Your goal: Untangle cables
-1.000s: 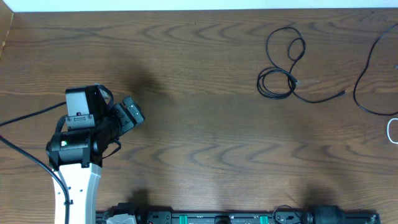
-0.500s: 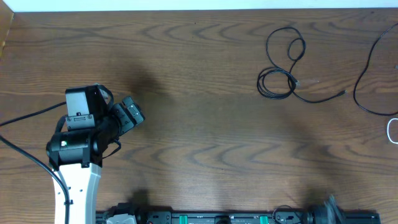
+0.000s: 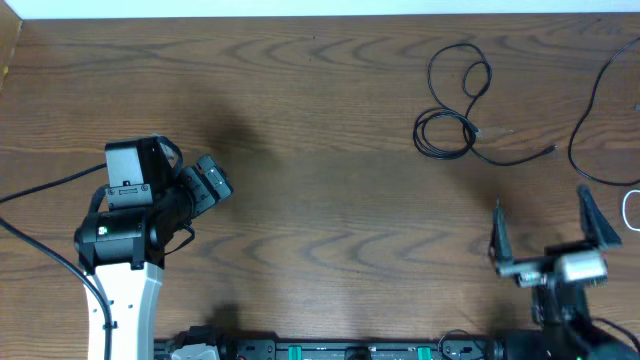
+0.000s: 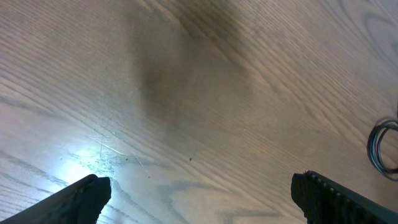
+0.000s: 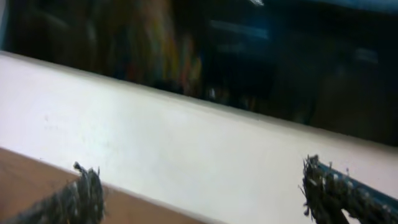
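Note:
A thin black cable (image 3: 452, 118) lies in small loops at the back right of the wooden table, its tail running right to a plug end. A second black cable (image 3: 590, 110) curves along the right edge. A white cable (image 3: 630, 208) just shows at the right edge. An edge of the coiled black cable shows in the left wrist view (image 4: 380, 146). My left gripper (image 3: 207, 185) is open and empty at the left, over bare wood. My right gripper (image 3: 545, 228) is open and empty at the front right, fingers pointing toward the back, high above the table.
The wooden table (image 3: 320, 200) ends at a white strip along its back edge (image 3: 300, 8). A rail with black and green fittings (image 3: 350, 350) runs along the front edge. My left arm's thick black wire (image 3: 40, 190) trails off to the left.
My right arm has come up from the front rail into view at the front right, fingers spread. The left arm and the cables have not moved.

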